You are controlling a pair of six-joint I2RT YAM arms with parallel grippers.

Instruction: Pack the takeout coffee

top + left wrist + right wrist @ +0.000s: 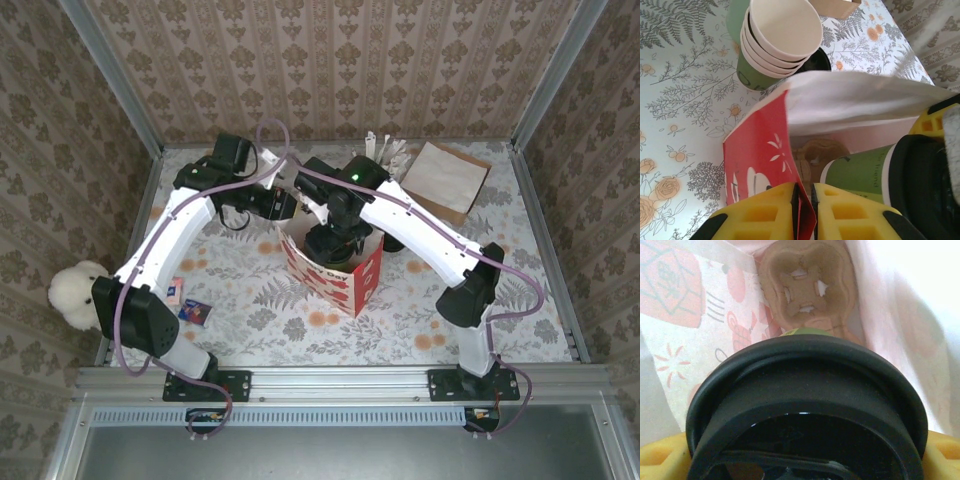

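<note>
Pinching tool: the left gripper is clenched on the rim of the red paper gift bag with white printed figures. Its yellow foam fingers press the red wall from both sides at a corner fold.
Bag mouth: it stands open just ahead of those fingers, with the pale inner wall facing the left wrist camera.
Carrying tool: the right gripper is down inside the bag, grasping the cup. A yellow finger sits at each side of the cup's lid.
Takeout coffee: the takeout coffee is a green paper cup under a black plastic lid. It sits between the right gripper's fingers, inside the bag and below its rim.
Under the cup: a brown moulded-pulp cup carrier lies on the bag floor beyond the right fingertips. Whether the cup touches it cannot be told.
Past the bag: a stack of green paper cups with cream insides stands on the table with the fern-and-flower print, beyond the left fingers and outside the bag's far wall.
Farther: a flat black round disc lies just beside that stack, near the bag's far rim.
</note>
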